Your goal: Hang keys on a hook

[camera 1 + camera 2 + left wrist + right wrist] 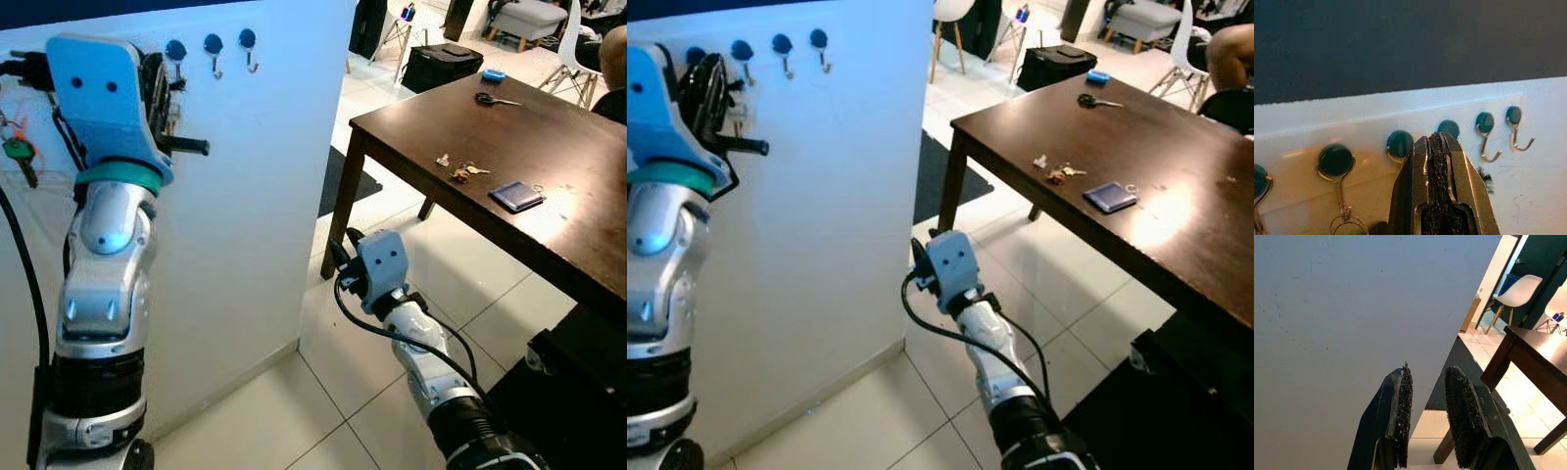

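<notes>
White wall (255, 196) with blue hooks (1485, 122), left hand (1439, 147) raised at the hooks, fingers pressed together, right hand (1430, 406) low, fingers apart, keys (460, 172) on dark table (549, 147).

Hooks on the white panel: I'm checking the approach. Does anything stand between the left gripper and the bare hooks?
Nothing visible does. The left gripper, shut, sits right at the hook row on the white panel; two bare hooks hang beside it, unobstructed.
</notes>
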Controlling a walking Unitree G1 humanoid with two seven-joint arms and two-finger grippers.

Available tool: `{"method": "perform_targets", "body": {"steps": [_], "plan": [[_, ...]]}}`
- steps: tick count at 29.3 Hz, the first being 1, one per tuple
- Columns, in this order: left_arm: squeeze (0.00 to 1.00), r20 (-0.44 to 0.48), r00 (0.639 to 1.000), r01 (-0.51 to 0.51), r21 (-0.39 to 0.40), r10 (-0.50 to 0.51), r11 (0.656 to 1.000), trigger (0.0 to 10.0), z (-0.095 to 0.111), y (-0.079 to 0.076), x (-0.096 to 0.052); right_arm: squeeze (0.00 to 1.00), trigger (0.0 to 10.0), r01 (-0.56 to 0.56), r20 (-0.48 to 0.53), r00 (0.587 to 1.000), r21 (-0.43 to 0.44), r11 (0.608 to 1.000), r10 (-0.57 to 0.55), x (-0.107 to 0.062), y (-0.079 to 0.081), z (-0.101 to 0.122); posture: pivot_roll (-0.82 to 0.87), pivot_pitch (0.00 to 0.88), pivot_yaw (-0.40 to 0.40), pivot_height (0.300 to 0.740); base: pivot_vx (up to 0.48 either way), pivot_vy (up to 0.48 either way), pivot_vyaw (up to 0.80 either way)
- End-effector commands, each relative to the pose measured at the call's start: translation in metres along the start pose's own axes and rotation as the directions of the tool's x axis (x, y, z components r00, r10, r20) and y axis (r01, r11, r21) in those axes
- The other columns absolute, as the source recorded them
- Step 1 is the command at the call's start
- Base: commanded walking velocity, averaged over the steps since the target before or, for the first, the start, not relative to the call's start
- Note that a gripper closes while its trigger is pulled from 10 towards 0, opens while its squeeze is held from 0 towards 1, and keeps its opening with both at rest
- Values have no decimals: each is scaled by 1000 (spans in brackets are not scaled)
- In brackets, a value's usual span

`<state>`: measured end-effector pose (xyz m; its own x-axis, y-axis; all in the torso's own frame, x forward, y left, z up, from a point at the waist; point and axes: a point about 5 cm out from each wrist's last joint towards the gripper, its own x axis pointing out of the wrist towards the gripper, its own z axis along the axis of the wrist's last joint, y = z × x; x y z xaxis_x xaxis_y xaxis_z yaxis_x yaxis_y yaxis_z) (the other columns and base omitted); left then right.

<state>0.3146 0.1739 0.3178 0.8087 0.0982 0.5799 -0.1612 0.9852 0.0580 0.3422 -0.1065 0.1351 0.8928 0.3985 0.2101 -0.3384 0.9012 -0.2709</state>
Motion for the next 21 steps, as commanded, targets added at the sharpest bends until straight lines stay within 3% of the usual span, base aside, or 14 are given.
{"method": "perform_targets", "body": {"steps": [1, 21], "plan": [[0, 2, 1000, -13, 18, 13, 1000, 10000, -1, 3, 0, 0, 10000, 2, 3, 1000, -1, 1000, -2, 0, 0, 0, -42, 16, 42, 740, 0, 0, 0], [0, -14, 998, -64, 58, 65, 996, 10000, -10, 15, 0, 0, 10000, 3, 8, 1000, 0, 1000, -3, 1, 0, 0, -36, 16, 40, 740, 0, 0, 0]]}}
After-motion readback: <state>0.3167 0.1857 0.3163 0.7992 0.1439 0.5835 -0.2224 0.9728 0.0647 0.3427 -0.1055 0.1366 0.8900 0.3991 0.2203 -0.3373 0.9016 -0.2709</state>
